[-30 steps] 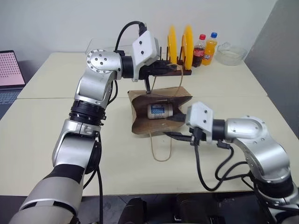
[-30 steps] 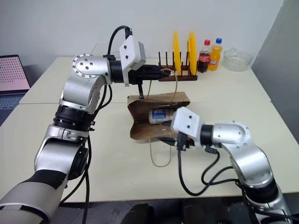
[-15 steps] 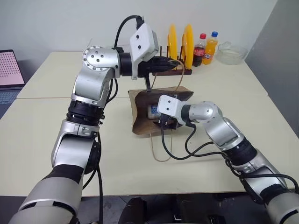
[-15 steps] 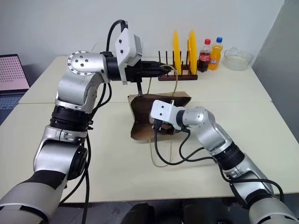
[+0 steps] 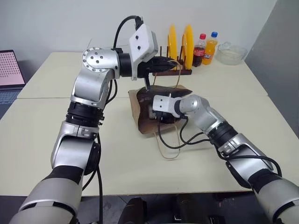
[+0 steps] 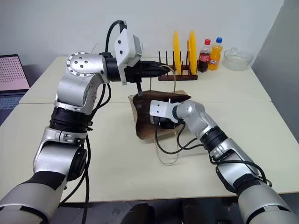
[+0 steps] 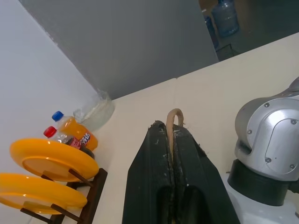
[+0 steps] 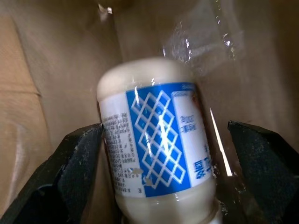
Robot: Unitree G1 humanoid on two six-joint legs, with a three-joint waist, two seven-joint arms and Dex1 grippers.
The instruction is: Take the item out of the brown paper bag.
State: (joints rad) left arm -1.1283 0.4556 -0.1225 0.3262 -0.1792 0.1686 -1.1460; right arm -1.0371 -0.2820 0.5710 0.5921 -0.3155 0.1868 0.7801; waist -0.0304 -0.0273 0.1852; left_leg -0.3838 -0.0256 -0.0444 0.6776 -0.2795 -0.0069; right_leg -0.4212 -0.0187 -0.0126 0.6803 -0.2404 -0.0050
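Observation:
The brown paper bag (image 5: 138, 108) lies on its side on the table, mouth toward me. One of its loop handles (image 7: 174, 116) is pinched in my left gripper (image 7: 170, 127), which is shut on it above the bag (image 6: 161, 70). The other handle (image 5: 168, 150) lies loose on the table. My right gripper (image 8: 166, 154) is open inside the bag's mouth, one black finger (image 8: 77, 156) on each side of the item (image 8: 149, 98), a whitish bottle with a blue lattice label. I cannot tell whether the fingers touch it. In the eye views my right wrist hides most of the item.
A wooden rack with two yellow plates (image 5: 180, 41) stands behind the bag. To its right are a cola bottle (image 5: 200, 49), an orange soda bottle (image 5: 210, 46) and a glass bowl (image 5: 230, 52). A laptop (image 5: 9, 70) sits at the far left.
My right arm has reached forward into the bag's mouth, and its gripper has opened wider around the item. The bag has shifted slightly. My left gripper has stayed put on the handle.

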